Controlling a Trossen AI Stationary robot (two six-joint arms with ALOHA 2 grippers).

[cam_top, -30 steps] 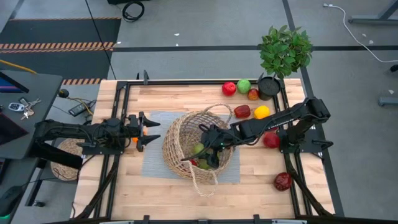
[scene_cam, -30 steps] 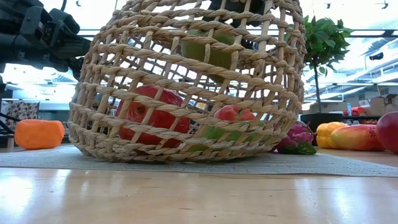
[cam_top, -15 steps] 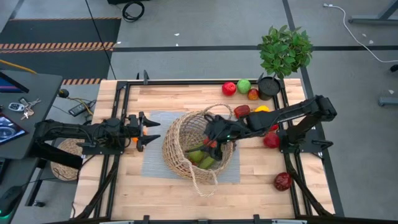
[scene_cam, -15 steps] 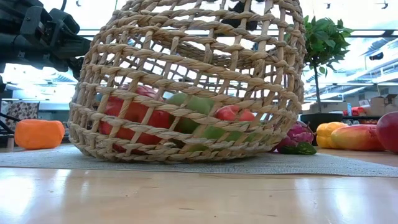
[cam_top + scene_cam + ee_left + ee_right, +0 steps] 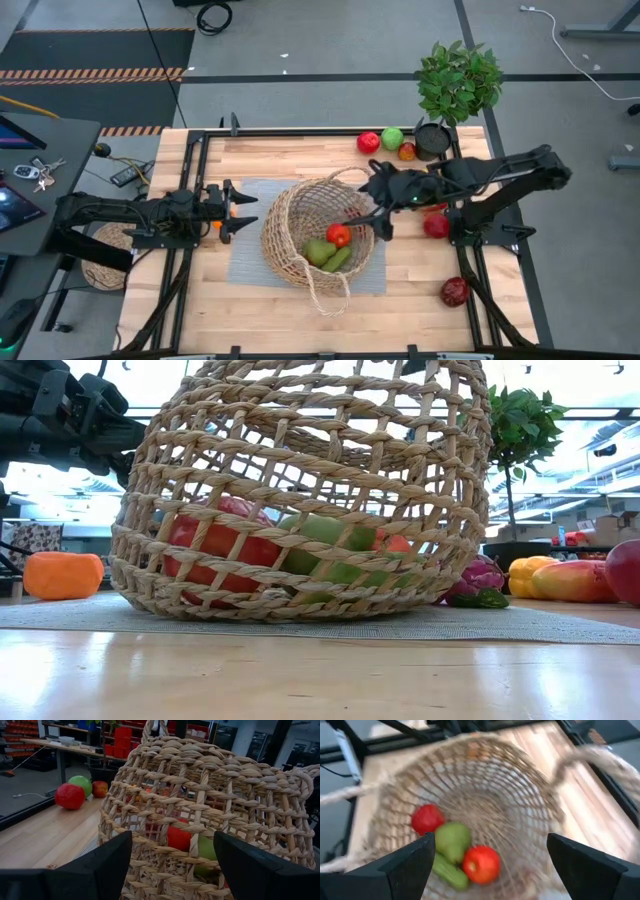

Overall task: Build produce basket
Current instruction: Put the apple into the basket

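Seen from above: wicker basket [image 5: 318, 243] on a grey mat [image 5: 250, 262] mid-table (red and green produce [image 5: 331, 247] inside), right gripper [image 5: 380, 212] spread empty at its rim, left gripper [image 5: 236, 210] spread beside it.

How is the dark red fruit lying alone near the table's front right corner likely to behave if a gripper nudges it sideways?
The dark red fruit looks rounded and smooth, so it would probably roll rather than slide. It sits alone on bare wood of the table, with only the black frame rail on its right to stop it. Its glossy-looking skin suggests a pinch could slip off-centre.
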